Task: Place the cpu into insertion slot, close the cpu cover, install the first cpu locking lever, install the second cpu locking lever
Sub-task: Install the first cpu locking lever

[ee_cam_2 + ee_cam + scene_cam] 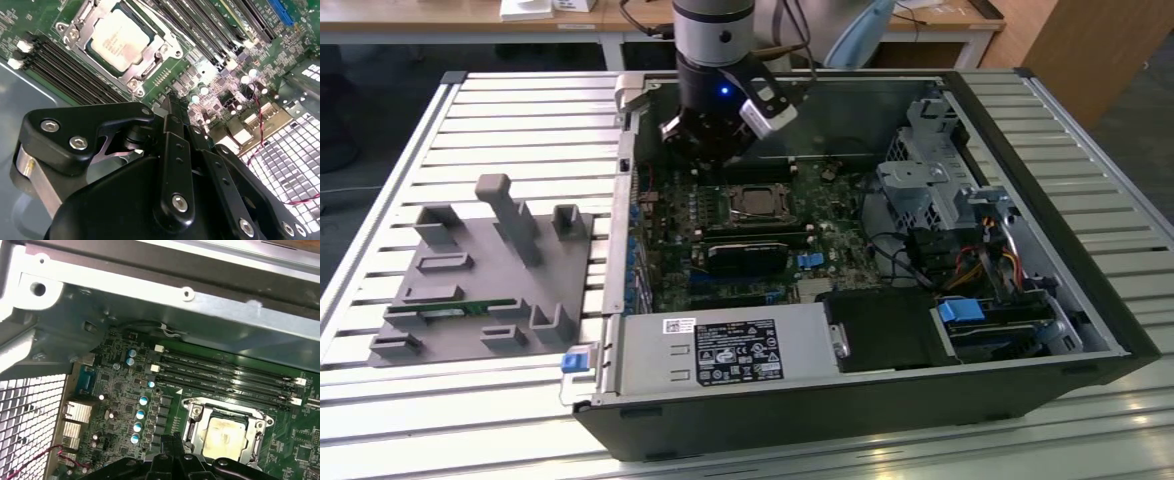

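With the cpu [119, 41] seated in the insertion slot [102, 64] by the motherboard's [667, 270] memory-slot edge and the cpu cover [150, 62] flat over it, the gripper [172, 100], pinched together and empty, hovers off the socket's corner, so the locking-lever step seems in hand, calling for precise pressure on a thin rod.

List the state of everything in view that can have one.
cpu, seated in place.
cpu cover, lowered flat around the cpu.
gripper, shut, holding nothing.
computer case, side open, interior exposed.
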